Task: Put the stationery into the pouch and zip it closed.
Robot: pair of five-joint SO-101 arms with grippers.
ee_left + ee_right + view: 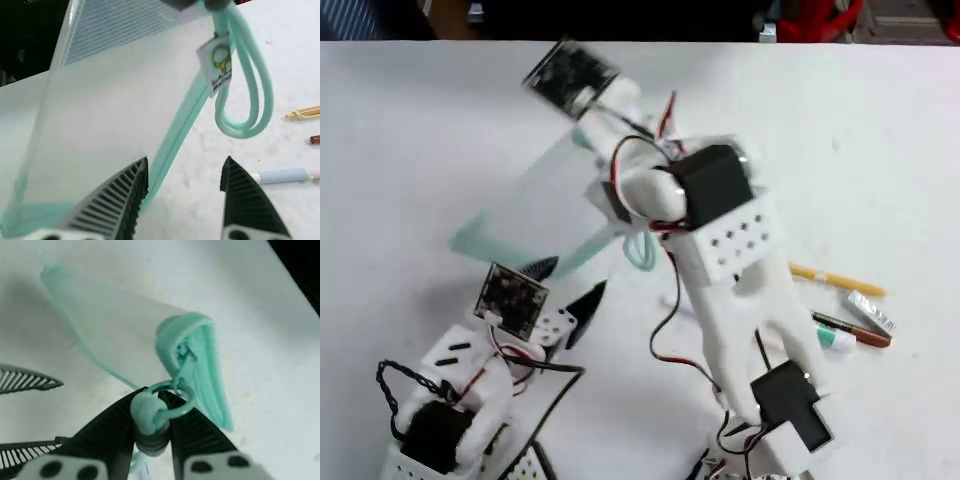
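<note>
Pouch [525, 215] is sitting left of centre on the table [400, 120], translucent with mint trim. We're seeing its zip end being held up off the surface. Left gripper [185, 165] is hovering near the pouch's zip edge with its jaws spread, gripping nothing; we can't tell if it's touching. Right gripper [152, 407] is clamping the mint zip-pull loop [242, 131] between its fingers. Further right, the stationery is lying on the table well apart from the pouch: yellow pen [835, 280], brown marker [855, 332], small white stick [870, 310], white-and-green pen [835, 340].
</note>
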